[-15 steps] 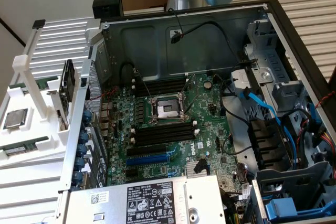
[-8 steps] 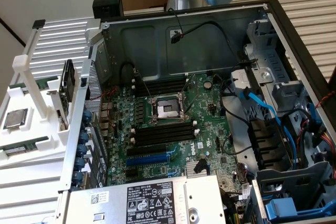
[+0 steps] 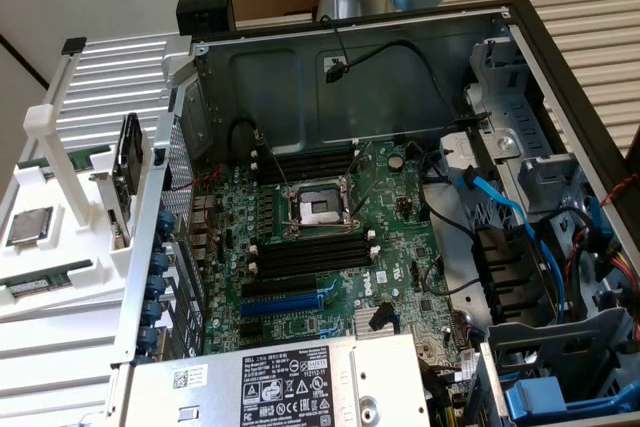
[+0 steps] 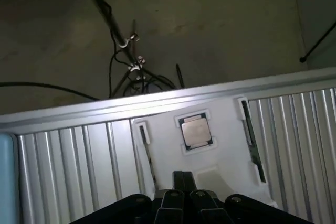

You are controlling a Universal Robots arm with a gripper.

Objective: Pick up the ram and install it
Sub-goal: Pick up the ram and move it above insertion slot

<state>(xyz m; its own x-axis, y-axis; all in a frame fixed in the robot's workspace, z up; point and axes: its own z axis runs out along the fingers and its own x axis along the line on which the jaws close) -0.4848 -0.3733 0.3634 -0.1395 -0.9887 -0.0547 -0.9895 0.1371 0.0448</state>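
1. The white tray (image 3: 60, 252) sits beside the open computer case (image 3: 400, 197). The ram (image 3: 40, 282) lies along the tray's edge lowest in the exterior view, just beside the processor chip (image 3: 30, 227).
2. A clean pick probably wants the stick gripped squarely across its long edges.
3. The pincer (image 4: 182, 178), pressed together and empty, hangs above the tray, pointing down.

Matt white plastic tray (image 4: 226, 145), ribbed metal tabletop (image 4: 63, 156), shiny metal-capped processor (image 4: 196, 132).

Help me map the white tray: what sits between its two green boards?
The square silver processor chip lies between them, as the wrist view shows.
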